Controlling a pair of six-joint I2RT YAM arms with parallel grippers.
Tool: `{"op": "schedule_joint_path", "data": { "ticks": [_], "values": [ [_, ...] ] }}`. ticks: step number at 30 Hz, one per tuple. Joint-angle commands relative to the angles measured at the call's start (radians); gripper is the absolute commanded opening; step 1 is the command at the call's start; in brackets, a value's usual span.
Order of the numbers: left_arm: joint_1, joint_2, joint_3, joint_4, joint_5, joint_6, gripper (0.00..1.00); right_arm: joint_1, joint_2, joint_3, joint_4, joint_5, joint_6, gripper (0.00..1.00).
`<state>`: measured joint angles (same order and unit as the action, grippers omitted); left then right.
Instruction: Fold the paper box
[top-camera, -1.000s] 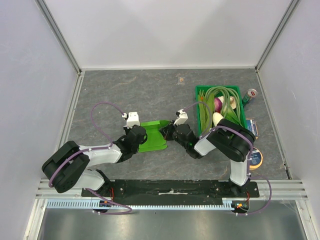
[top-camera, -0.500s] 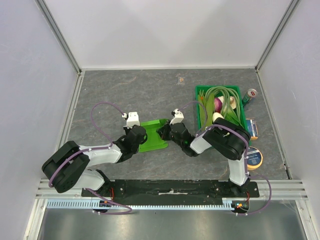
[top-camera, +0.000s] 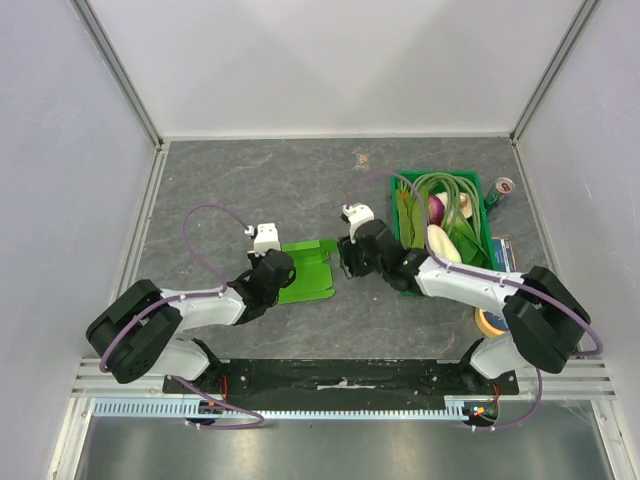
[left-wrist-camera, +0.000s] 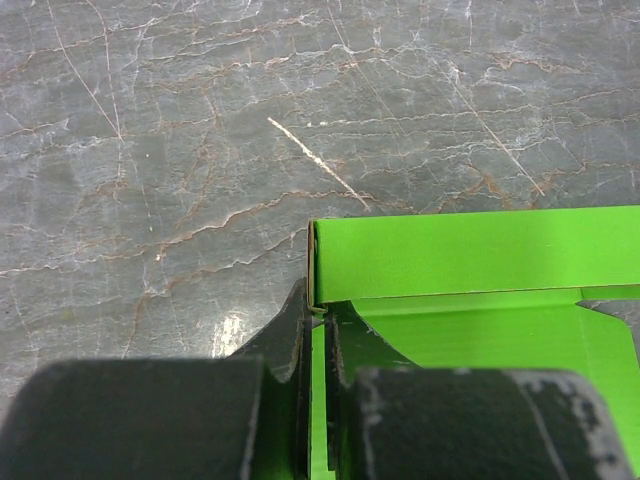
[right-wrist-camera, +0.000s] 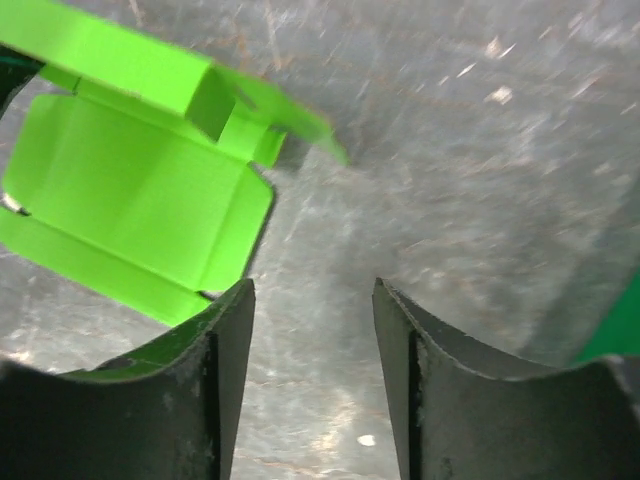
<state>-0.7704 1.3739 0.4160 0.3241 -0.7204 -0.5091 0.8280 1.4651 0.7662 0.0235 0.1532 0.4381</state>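
**Lime-green paper box (top-camera: 310, 272) lies partly folded in the middle of the table (top-camera: 250, 180), pinched by one arm**

The left gripper (left-wrist-camera: 318, 318) is clamped tight on the box's edge at its 9 o'clock, where one long flap is raised. The right gripper (right-wrist-camera: 312, 300) hangs just beside the box at its 3 o'clock, fingers spread wide and holding nothing. A dark-green crate (top-camera: 398, 186) of vegetables sits at the box's 2 o'clock.

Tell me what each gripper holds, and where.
Left gripper pinches the paper box by a thin edge at its corner; right gripper is open, empty.
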Motion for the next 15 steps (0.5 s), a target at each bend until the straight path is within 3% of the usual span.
{"op": "schedule_joint_path", "data": {
  "ticks": [1,10,15],
  "values": [
    [-0.003,0.021,0.02,-0.039,-0.03,-0.045,0.02,-0.075,0.006,0.172,-0.249,-0.013,-0.295,0.6],
    [-0.004,-0.01,0.015,-0.043,-0.03,-0.034,0.02,-0.152,0.21,0.387,-0.232,-0.372,-0.605,0.6],
    [-0.003,-0.016,0.009,-0.043,-0.027,-0.035,0.02,-0.152,0.322,0.496,-0.31,-0.425,-0.647,0.56]
  ]
}}
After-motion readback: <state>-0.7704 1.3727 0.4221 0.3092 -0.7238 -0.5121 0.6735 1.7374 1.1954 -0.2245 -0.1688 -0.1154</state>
